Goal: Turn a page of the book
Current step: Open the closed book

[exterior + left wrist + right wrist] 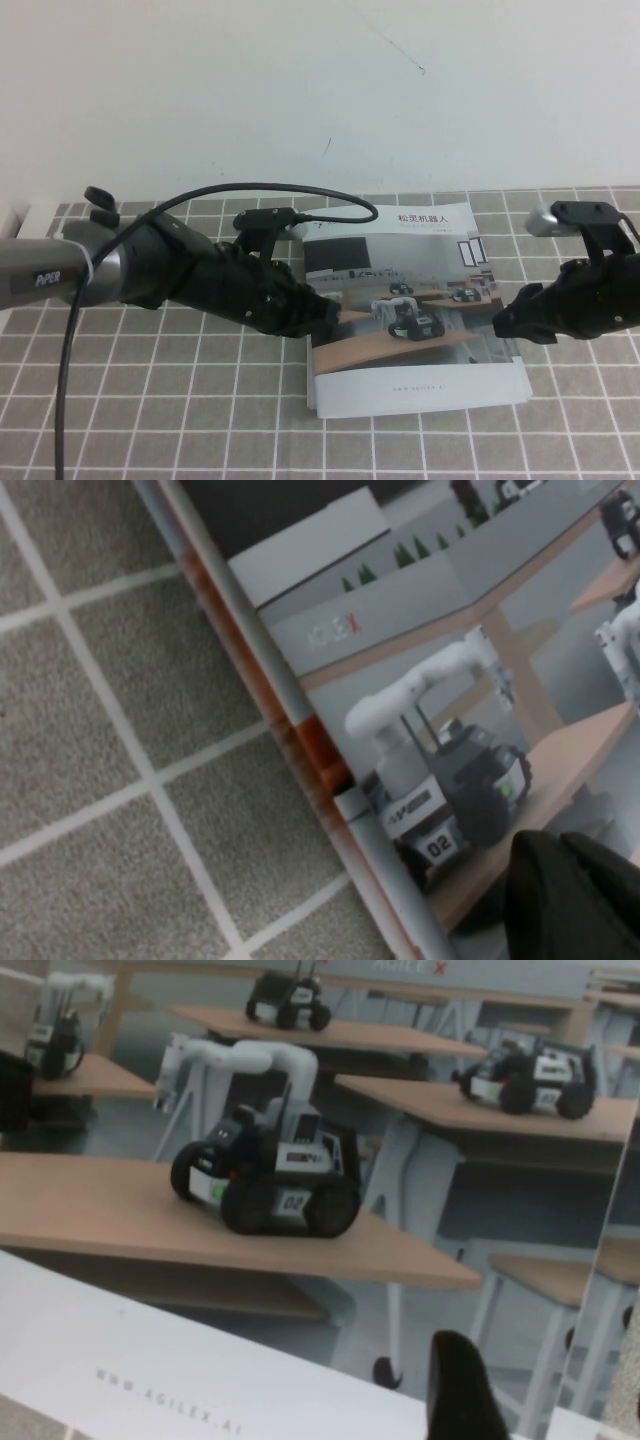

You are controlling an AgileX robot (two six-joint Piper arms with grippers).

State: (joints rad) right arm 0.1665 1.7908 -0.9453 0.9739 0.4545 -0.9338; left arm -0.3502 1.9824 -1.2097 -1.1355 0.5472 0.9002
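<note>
The book (420, 300) lies closed on the table, white cover up, with the black title at its far end and a photo of small robots on wooden desks. My left gripper (330, 312) is shut and rests on the cover at the book's left edge; it shows dark against the cover (450, 660) in the left wrist view (575, 900). My right gripper (503, 325) is at the book's right edge, low over the cover (300, 1290). Only one dark tip (460, 1390) of it shows in the right wrist view.
The table is covered by a grey checked cloth (150, 400). Orange-edged sheets (320, 760) stick out under the cover at the left edge. A black cable (68, 350) loops from the left arm. A white wall stands behind.
</note>
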